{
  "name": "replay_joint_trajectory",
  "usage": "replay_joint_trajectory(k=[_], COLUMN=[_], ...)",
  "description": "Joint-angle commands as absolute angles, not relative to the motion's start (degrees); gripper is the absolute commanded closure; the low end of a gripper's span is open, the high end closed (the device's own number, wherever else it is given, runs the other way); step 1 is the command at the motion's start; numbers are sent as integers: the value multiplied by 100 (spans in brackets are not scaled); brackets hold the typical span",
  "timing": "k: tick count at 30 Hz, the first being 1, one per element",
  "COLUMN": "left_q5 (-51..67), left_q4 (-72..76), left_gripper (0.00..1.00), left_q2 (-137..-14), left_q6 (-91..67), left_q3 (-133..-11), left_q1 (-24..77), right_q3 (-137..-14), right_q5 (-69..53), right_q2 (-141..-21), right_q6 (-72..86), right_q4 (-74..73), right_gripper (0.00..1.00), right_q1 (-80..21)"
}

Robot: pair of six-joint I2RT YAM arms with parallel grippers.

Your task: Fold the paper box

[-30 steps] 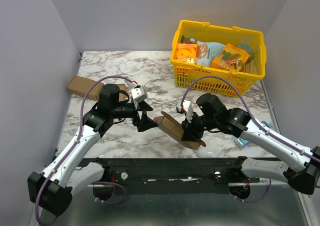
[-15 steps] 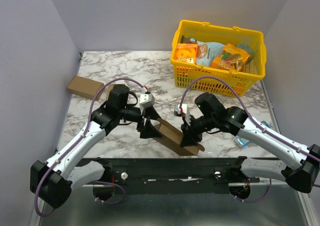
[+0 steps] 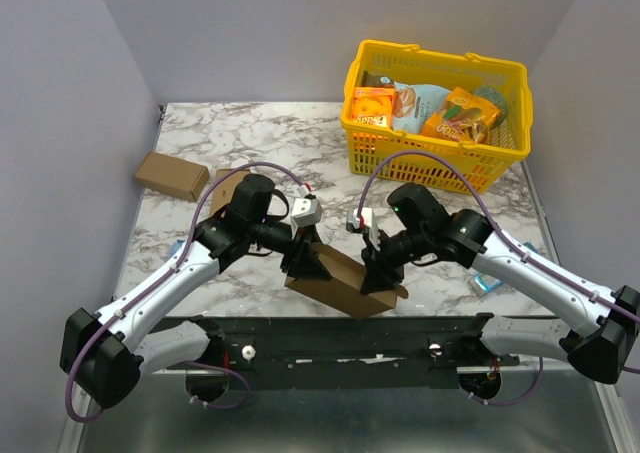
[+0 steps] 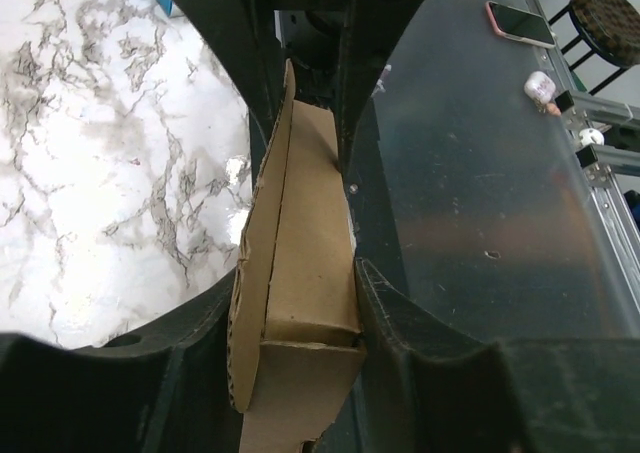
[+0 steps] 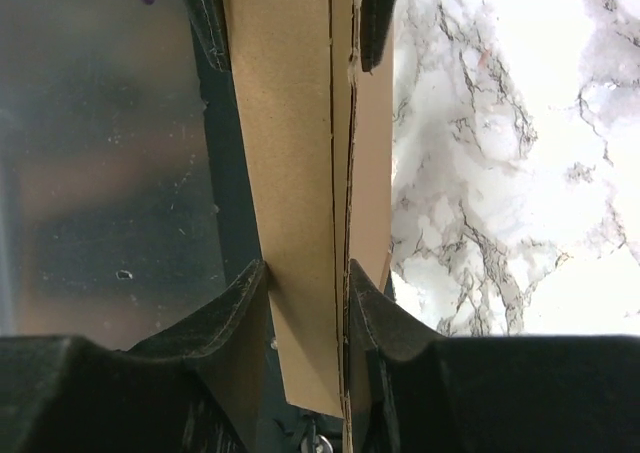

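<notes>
**Left gripper** [image 3: 308, 261]: a second ago it was wide open and apart from the left end of the plain brown creased cardboard paper box [image 3: 340, 281]. It has since travelled rightward and away from the yellow plastic basket [image 3: 437, 113]. It has narrowed onto that left end, with a finger against each cardboard face.

**Left arm:** now reaching less far forward and more to the right.

**Paper box:** formerly slanted, with its left end lifted toward the basket. It has swung round and lowered, so it lies flatter and its left end is farther from the basket.

**Right gripper** [image 3: 378, 268]: shifted slightly farther from the basket, along with the box's right end.
</notes>
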State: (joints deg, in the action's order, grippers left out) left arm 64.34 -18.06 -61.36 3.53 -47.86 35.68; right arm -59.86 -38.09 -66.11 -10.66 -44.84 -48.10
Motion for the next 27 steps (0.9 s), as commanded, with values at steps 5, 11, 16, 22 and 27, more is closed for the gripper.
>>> replay_joint_trajectory(k=[5, 11, 16, 22, 27], left_q5=[5951, 5327, 5046, 4922, 5079], left_q4=[-1521, -1020, -976, -888, -861], left_gripper=[75, 80, 80, 80, 80], left_q2=[-6126, -6363, -6574, -6601, -6557], left_q6=[18, -782, -1072, -1169, -1125], left_q3=[-4650, -4588, -4650, -4562, -4518], left_q1=[3630, 3630, 3621, 3621, 3621], right_q3=[-6302, -6013, -5897, -5635, -5405], right_q5=[-2471, -1829, -1189, -229, -53], right_q2=[-6144, -6021, -6055, -6223, -6302], right_q6=[-774, -370, -308, -413, -632], right_q4=[-4176, -3666, -3393, -3042, -2751], right_gripper=[56, 36, 24, 20, 13], right_q1=[-4755, -4772, -5131, -5625, -5695])
